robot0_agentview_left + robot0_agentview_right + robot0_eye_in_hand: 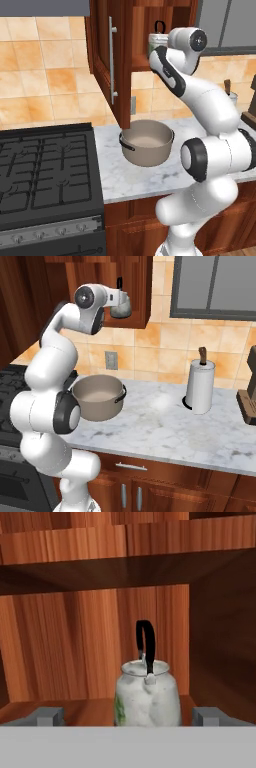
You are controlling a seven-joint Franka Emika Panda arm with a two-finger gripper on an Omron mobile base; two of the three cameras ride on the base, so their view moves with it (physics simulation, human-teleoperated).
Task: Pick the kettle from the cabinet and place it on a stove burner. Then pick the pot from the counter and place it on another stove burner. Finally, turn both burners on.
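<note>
Kettle [147,694] seen upright on cabinet [107,60] shelf from the hand view, jaws spread wide before it, pot [147,142] shown on worktop [200,428] from base views.

small silvery-white kettle [148,697] upright on cabinet [90,642] shelf, straight ahead of open gripper [128,716], black handle up, taupe pot [147,143] on counter [125,175] well below gripper

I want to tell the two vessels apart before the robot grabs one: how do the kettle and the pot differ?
The kettle is small, silvery-white with a green print; the pot is wide, plain taupe-grey. The kettle has one thin black arched handle on top; the pot has dark loop handles at its sides. The kettle stands on a shelf in the open cabinet; the pot sits on the counter. Both stand upright, ungripped.
</note>
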